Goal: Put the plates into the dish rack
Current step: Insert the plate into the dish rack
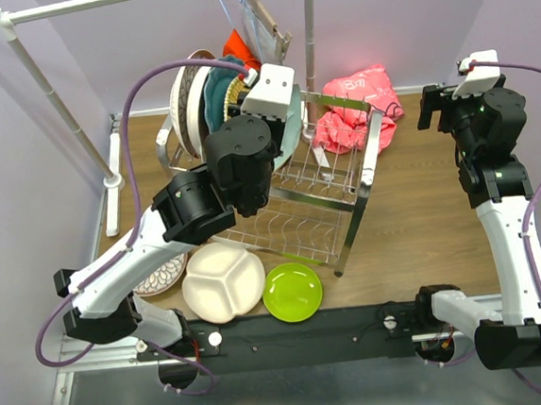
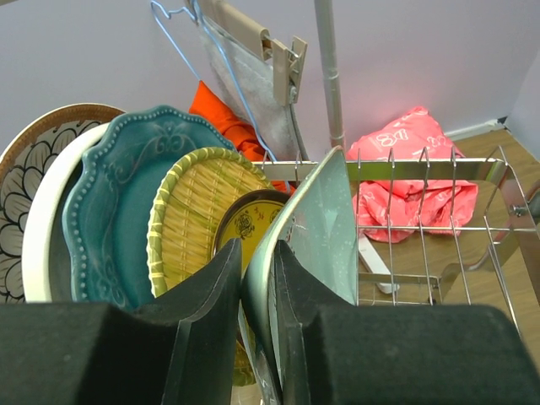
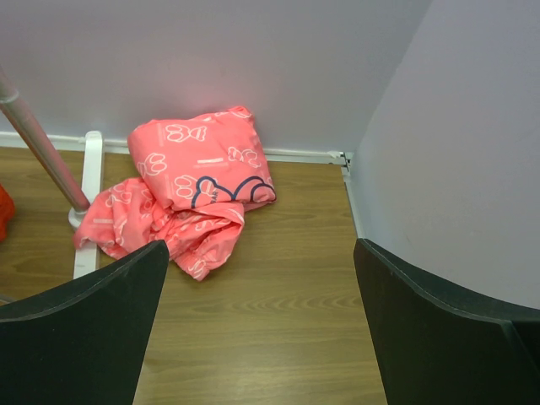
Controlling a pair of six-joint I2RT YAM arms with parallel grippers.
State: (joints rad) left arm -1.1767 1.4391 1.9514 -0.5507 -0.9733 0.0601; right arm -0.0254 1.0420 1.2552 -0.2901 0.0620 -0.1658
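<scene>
Wooden worktop (image 1: 416, 237) first: three plates lie flat at its near edge, a floral plate (image 1: 163, 273), a white divided plate (image 1: 222, 281) and a lime green plate (image 1: 293, 291). Beyond, the jaws of the left gripper (image 2: 257, 253) pinch the pale aqua plate (image 2: 325, 219) upright in the dish rack (image 2: 422, 169), the sixth standing there; let go unseated, it could topple onto its neighbours. The right gripper (image 3: 260, 253) has its jaws gaping, empty.

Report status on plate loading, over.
Left gripper jaws pinching pale aqua plate in dish rack. Right gripper open, clear. White divided plate, lime green plate on table. Nothing blocking.
</scene>
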